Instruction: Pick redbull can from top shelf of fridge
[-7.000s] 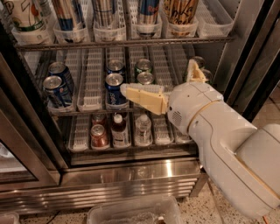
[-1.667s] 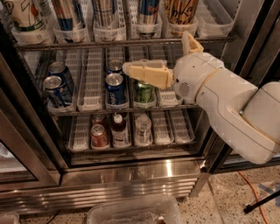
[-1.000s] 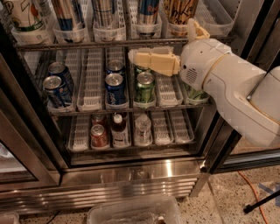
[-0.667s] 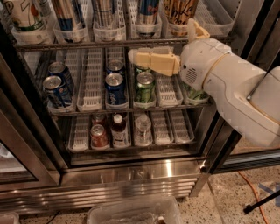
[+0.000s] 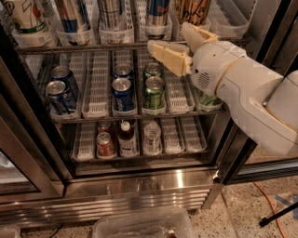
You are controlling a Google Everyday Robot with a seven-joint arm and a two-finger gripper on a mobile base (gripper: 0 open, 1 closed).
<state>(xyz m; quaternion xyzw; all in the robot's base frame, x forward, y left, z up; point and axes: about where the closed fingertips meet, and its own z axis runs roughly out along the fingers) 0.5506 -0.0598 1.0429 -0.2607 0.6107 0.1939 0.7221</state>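
The redbull can [image 5: 157, 12] stands in a clear lane tray on the top shelf [image 5: 93, 48] of the fridge [image 5: 139, 186]; the image edge cuts off its lid. It is blue and silver with a red mark. My gripper [image 5: 168, 36] is open just in front of the shelf's front rail, below and slightly right of the can. One cream finger points left under the can and the other points up beside the tall tan-and-black can [image 5: 192, 9]. Nothing is between the fingers.
More tall cans [image 5: 72, 16] and a white cup [image 5: 25, 18] line the top shelf. Short blue cans [image 5: 122, 93] and green cans [image 5: 153, 90] sit on the middle rack, bottles [image 5: 126, 137] below. A clear bin [image 5: 139, 225] and an orange cable [image 5: 270, 200] lie on the floor.
The arm has risen from the middle rack to the top shelf's front rail and shifted right. The gripper stays open and holds nothing.
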